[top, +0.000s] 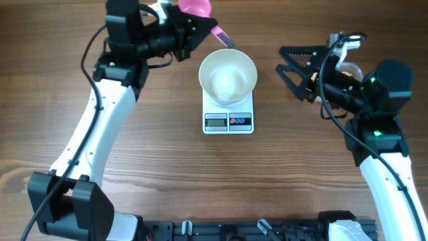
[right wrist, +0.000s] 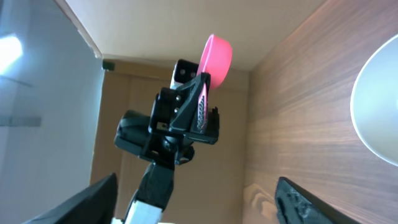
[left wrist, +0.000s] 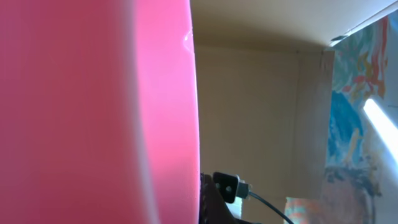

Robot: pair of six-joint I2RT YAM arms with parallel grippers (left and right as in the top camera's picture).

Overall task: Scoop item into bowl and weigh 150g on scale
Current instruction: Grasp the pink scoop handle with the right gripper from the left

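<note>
The white bowl stands on the small white scale at the table's middle back, and its inside looks plain white. My left gripper is shut on the handle of a pink scoop, held raised just left of and behind the bowl. In the left wrist view the scoop fills the left half. Right of the bowl, my right gripper stands open and holds nothing. Its wrist view shows both dark fingertips far apart, the scoop and the bowl's rim. The item is hidden.
A pale, clear-rimmed container sits partly hidden behind my right wrist at the back right. Bare wooden tabletop lies in front of the scale. The arm bases stand along the front edge.
</note>
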